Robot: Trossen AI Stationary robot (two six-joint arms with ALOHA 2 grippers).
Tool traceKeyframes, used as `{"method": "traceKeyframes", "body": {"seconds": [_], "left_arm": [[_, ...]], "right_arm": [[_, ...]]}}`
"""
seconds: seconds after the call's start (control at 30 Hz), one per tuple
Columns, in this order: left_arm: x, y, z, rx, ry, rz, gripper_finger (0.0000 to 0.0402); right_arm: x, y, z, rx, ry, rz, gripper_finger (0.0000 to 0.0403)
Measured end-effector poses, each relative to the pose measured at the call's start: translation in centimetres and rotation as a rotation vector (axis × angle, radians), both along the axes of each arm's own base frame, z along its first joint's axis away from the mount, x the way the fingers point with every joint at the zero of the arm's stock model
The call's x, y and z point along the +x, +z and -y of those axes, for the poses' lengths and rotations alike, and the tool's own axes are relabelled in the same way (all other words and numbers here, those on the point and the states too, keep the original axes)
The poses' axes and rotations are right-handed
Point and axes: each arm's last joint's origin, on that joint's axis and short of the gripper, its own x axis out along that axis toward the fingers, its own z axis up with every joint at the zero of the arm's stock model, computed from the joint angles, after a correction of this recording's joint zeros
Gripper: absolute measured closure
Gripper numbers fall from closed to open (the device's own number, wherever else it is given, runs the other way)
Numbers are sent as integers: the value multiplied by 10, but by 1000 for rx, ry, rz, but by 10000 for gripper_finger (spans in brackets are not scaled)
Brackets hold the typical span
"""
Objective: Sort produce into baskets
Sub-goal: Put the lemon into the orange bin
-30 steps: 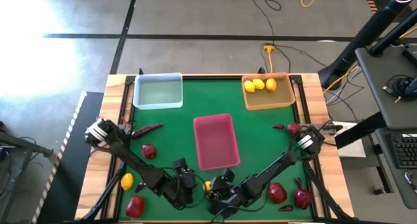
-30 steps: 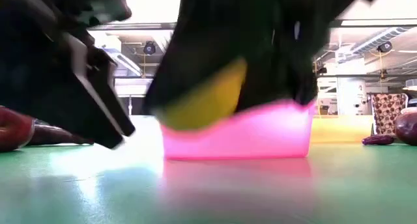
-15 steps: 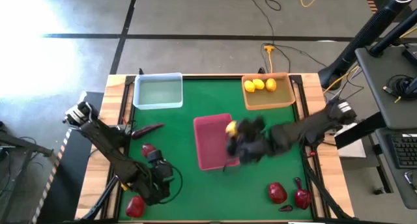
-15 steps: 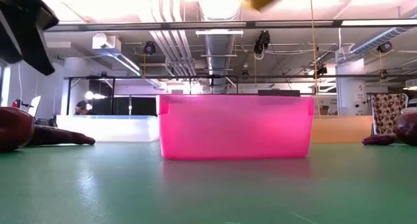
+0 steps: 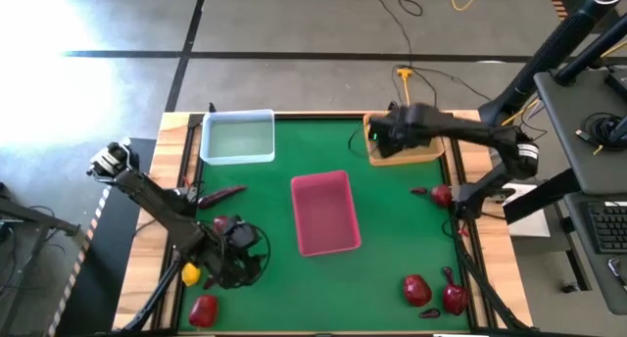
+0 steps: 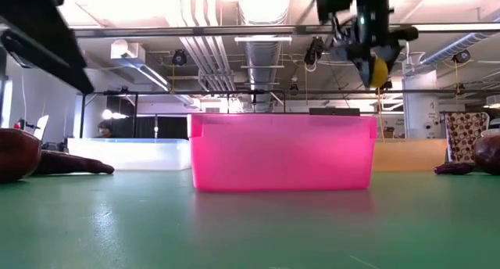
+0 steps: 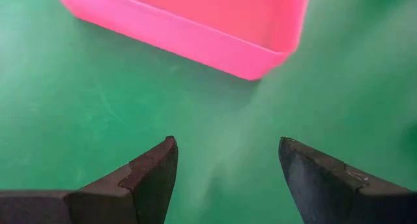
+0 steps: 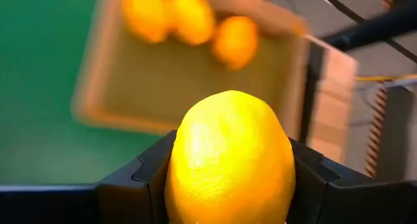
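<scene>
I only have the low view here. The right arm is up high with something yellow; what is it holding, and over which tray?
Observer: The right gripper is shut on a lemon, above the tan-orange tray.
Operator: Anything in that tray?
Observer: Three lemons along one end.
Operator: And the left arm?
Observer: The left gripper is open and holds nothing, over bare green table near the pink-red tray.

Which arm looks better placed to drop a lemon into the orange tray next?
The right. Its gripper already grips a lemon over the tan-orange tray, where three lemons lie. The left gripper is open and empty near the pink tray.
</scene>
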Motion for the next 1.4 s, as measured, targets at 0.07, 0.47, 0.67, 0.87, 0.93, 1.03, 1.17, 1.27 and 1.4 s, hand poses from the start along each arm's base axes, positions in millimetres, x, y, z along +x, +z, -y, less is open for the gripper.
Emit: {"method": "traceKeyframes", "body": {"seconds": [0.07, 0.47, 0.67, 0.87, 0.93, 1.03, 1.17, 1.27, 1.4], "left_arm": [[-1, -2, -6, 4, 18, 5, 152], [-18, -9, -32, -53, 174, 68, 152], [-25, -12, -41, -109, 249, 88, 152], [-27, -7, -49, -114, 273, 79, 152], [-27, -4, -50, -133, 275, 83, 152], [-29, -3, -51, -147, 270, 68, 152], [-33, -2, -51, -143, 258, 54, 152], [-35, -3, -50, -130, 248, 39, 152], [-41, -2, -48, -128, 203, 3, 152]], "right_arm": [[-9, -7, 20, 22, -46, -43, 203], [-62, -76, 109, -28, -485, 57, 200], [-73, -105, 133, -25, -514, 131, 205], [-68, -122, 148, -45, -602, 125, 198], [-67, -131, 151, -31, -649, 124, 197], [-66, -140, 154, -47, -704, 110, 197], [-64, -148, 156, -35, -704, 95, 193], [-63, -148, 157, -28, -649, 81, 179], [-63, -145, 158, -28, -607, 63, 145]]}}
